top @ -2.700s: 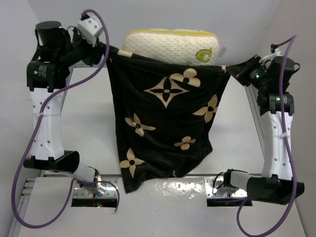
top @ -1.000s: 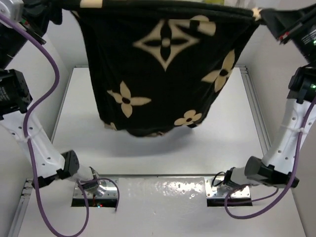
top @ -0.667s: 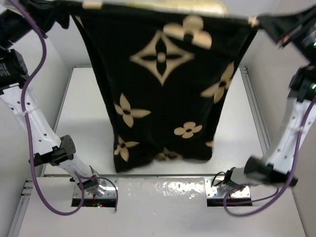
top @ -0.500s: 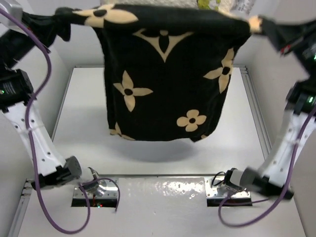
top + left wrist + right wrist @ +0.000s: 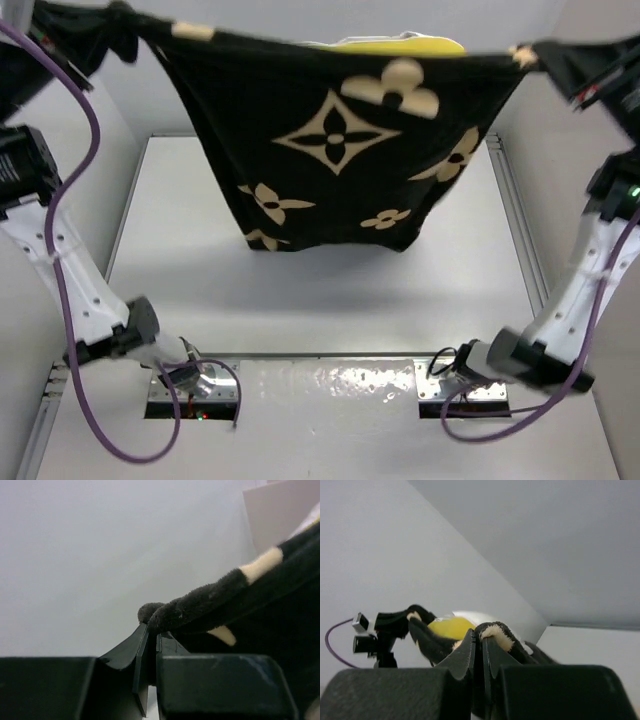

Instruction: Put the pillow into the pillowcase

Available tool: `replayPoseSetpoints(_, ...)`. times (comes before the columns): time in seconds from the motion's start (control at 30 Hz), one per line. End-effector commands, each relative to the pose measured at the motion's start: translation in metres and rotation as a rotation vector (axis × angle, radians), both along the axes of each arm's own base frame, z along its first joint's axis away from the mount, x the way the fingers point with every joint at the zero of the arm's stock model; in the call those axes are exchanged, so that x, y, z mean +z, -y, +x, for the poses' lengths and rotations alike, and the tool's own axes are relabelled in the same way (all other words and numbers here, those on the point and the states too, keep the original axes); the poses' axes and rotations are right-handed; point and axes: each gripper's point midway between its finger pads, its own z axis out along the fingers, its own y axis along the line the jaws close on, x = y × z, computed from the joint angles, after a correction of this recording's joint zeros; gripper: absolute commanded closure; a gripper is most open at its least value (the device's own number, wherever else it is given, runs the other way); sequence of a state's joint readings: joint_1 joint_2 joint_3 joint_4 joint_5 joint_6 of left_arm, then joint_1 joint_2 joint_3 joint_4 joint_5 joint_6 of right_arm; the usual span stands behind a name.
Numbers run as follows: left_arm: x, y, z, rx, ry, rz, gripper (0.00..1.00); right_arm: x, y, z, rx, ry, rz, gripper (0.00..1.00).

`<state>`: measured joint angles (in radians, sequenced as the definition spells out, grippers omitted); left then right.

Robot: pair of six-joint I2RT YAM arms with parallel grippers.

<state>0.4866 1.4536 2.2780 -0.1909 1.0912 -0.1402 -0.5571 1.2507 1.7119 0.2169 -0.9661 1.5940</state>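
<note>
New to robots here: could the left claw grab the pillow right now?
Probably not: the left claw is clamped on a pillowcase corner, and the pillow pokes out mid-span, away from it.

Even, diffuse white light filled the overhead view, bright and without hard edges. The pillowcase cast a broad, soft grey shadow on the bench directly beneath it. Nearer the camera than the pillowcase, the metal plate carried speckled glare. Right of the pillowcase, the right arm looked slightly smeared at its lower joint. In the left wrist view the pillowcase's nap was crisp, while the foreground below it was soft, near-featureless black. The right wrist view was dimmer and greyer.
</note>
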Motion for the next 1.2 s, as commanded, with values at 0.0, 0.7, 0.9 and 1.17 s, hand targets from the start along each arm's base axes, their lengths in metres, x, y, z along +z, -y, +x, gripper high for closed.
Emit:
replayPoseSetpoints(0.0, 0.062, -0.052, 0.013, 0.256, 0.205, -0.064, 0.99, 0.091, 0.042, 0.000, -0.220, 0.243, -0.014, 1.00)
replayPoseSetpoints(0.7, 0.062, -0.067, 0.041, 0.259, 0.201, -0.132, 0.97, 0.094, 0.059, 0.019, -0.200, 0.208, 0.083, 1.00)
replayPoseSetpoints(0.9, -0.011, -0.064, 0.047, 0.290, 0.076, -0.126, 0.97, 0.027, 0.058, 0.040, -0.173, 0.076, 0.121, 1.00)
replayPoseSetpoints(1.17, 0.120, -0.056, -0.018, 0.329, 0.510, -0.068, 0.96, 0.155, 0.051, 0.007, -0.137, 0.338, 0.165, 1.00)
